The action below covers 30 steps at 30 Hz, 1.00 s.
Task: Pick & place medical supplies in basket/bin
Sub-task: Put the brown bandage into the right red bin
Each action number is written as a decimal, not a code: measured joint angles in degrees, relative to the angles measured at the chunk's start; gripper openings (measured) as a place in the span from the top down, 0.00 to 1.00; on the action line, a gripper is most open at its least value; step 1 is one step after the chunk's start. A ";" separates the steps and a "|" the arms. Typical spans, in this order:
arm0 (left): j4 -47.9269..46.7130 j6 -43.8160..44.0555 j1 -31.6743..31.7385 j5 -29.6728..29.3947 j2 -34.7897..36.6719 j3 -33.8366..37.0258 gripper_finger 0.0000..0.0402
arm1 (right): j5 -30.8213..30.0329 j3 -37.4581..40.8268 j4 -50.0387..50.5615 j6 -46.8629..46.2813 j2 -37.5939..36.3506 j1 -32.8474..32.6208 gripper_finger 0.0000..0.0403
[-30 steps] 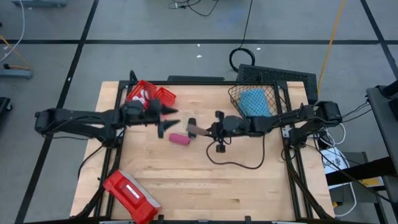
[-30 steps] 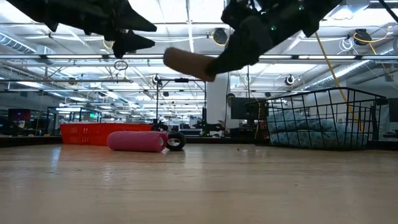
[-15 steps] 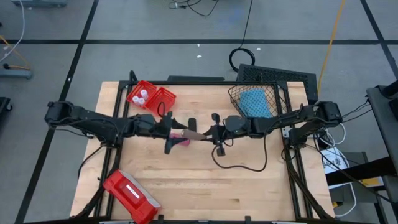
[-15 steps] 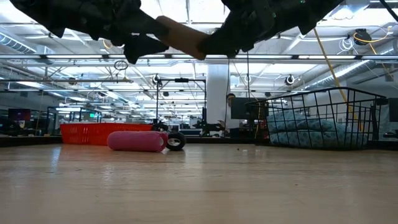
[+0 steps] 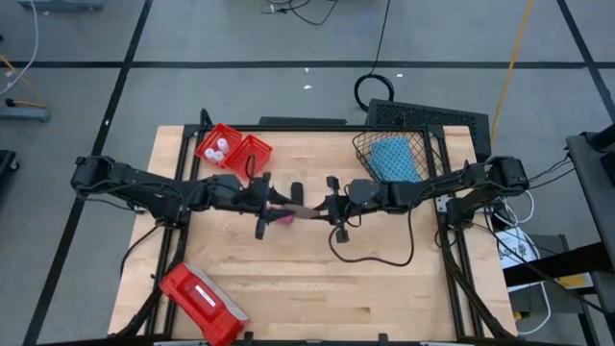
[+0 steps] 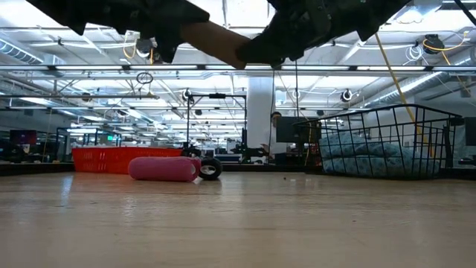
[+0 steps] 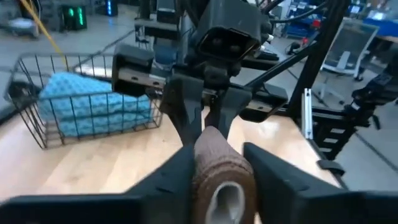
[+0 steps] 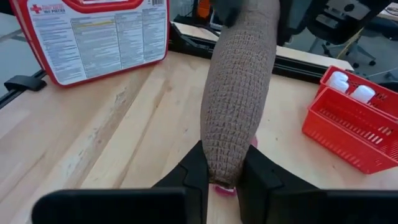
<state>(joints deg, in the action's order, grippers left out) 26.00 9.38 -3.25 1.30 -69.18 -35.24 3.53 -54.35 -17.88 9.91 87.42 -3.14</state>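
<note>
We take the wire basket (image 5: 402, 154) as our landmark; it stands at the far right of the table (image 5: 384, 288), with the blue cloth pad (image 5: 394, 159) already lying inside it. Well to the left of the basket, near the table's far left corner, stands the small red bin (image 5: 233, 147) with the white bottles (image 5: 219, 147) in one compartment. The flat red case (image 5: 202, 296) lies farthest from the basket, at the near left corner.

Between basket and bin, above mid-table, the two arms meet. The right gripper (image 5: 327, 206), reaching leftward from just beside the basket, has its fingers shut tight on one end of the brown roll (image 8: 239, 93). The left gripper (image 5: 267, 201) faces it from the bin's side, its fingers set either side of the roll's other end (image 7: 221, 171) and narrowing on it; we cannot tell whether they grip yet. So the roll hangs tilted in the air, bridging both grippers, well above the wood.

We judge this roll light and soft: a woven bandage wound on a hollow core, rough enough not to slip but apt to squash. It is best taken across its middle girth or firmly near an end, with moderate pressure.

The pink roll (image 6: 163, 168) lies on the table directly under the handover, left of the basket, and the small black roll (image 6: 210, 169) sits touching or just beside it.
</note>
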 joint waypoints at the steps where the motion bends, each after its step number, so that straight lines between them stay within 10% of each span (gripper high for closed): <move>1: -0.24 1.30 0.00 0.08 -0.19 -0.11 0.71 | 0.00 0.00 0.13 -0.01 0.00 0.00 0.90; 12: -1.26 1.34 -0.08 -1.90 -0.29 -0.14 0.82 | -0.45 0.00 0.40 0.33 0.04 0.02 0.89; 30: -16.88 2.64 1.90 -44.80 18.95 6.83 0.89 | -9.46 -0.03 3.02 -1.31 -0.13 0.13 0.55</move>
<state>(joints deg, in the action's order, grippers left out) 9.12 12.02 -1.34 -43.50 -50.23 -28.41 -5.93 -54.38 -14.85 8.60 87.29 -3.01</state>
